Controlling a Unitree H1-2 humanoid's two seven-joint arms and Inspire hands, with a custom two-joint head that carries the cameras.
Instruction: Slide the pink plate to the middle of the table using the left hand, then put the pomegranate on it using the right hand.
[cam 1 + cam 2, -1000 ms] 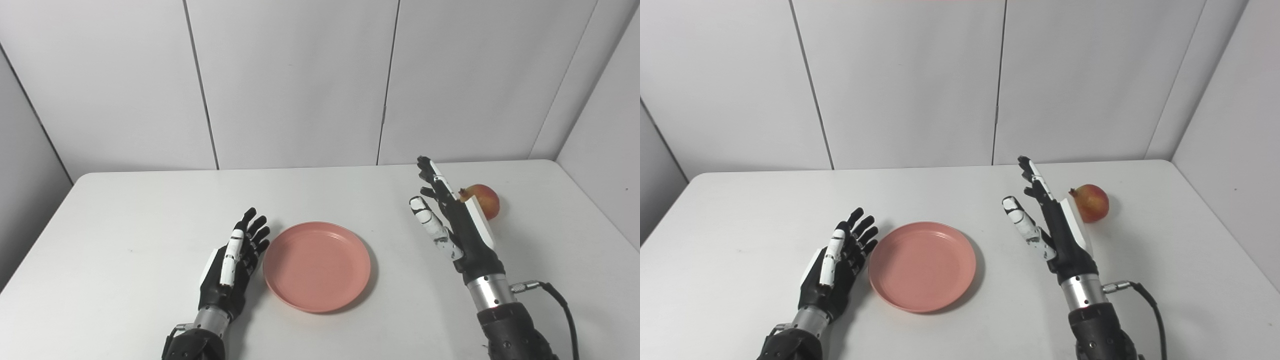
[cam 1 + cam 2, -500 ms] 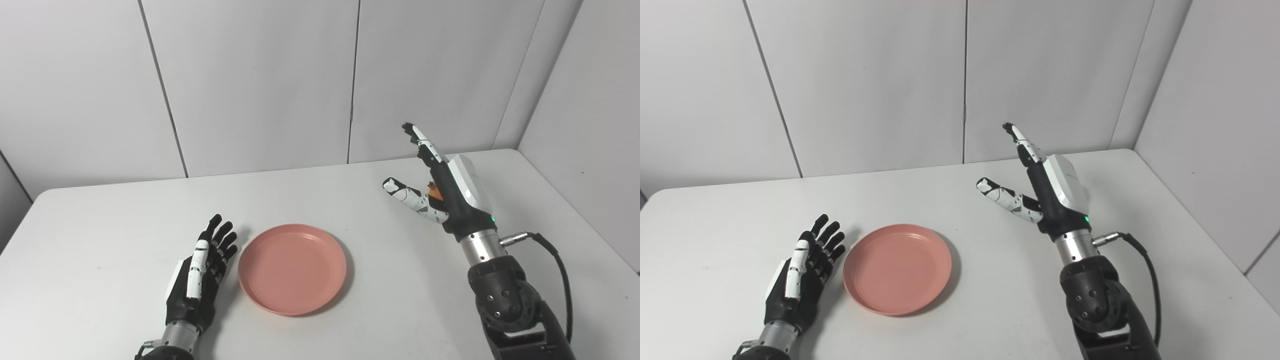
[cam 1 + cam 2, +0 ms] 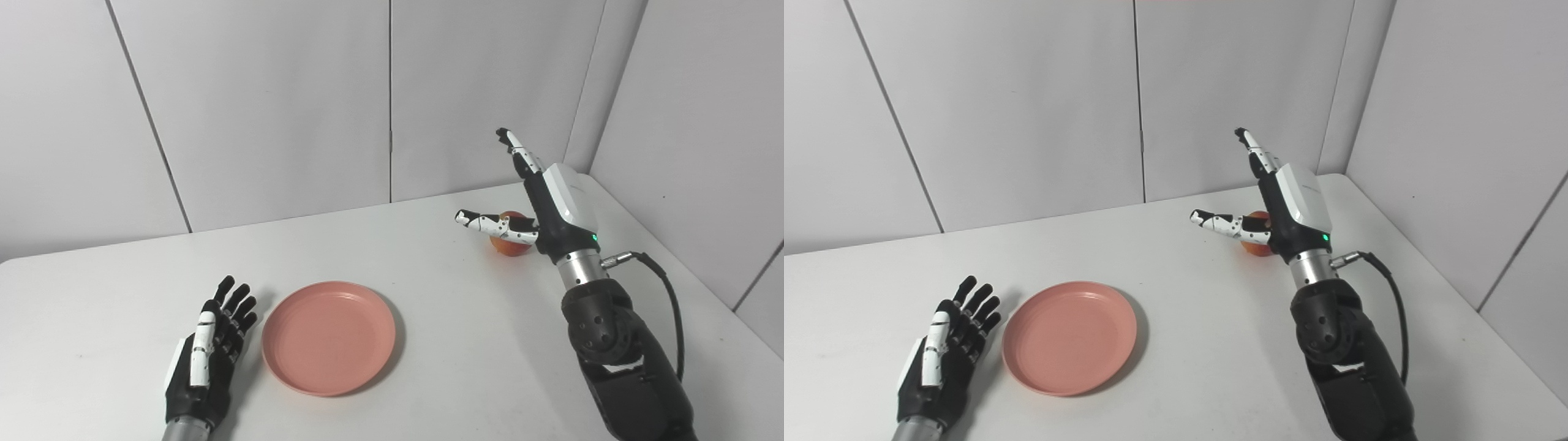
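Pink plate: near table's front edge, empty. Left hand: splayed, resting beside plate. Right hand: spread wide, raised over pomegranate near far right corner.

White counter, matte, rounded far corners, set against pale wall panels at the back and on the right side.

Directly on it:
- Pink plate, shallow and round, sitting flat toward the near-left part of the surface, nothing in it.
- Pomegranate, red-orange, resting toward the far right near the back corner, well apart from the plate (partly hidden behind the raised right hand, so its full outline cannot be made out).
- Left hand, lying on the surface just beside the plate's left rim, fingers spread and pointing away; contact with the rim cannot be told.
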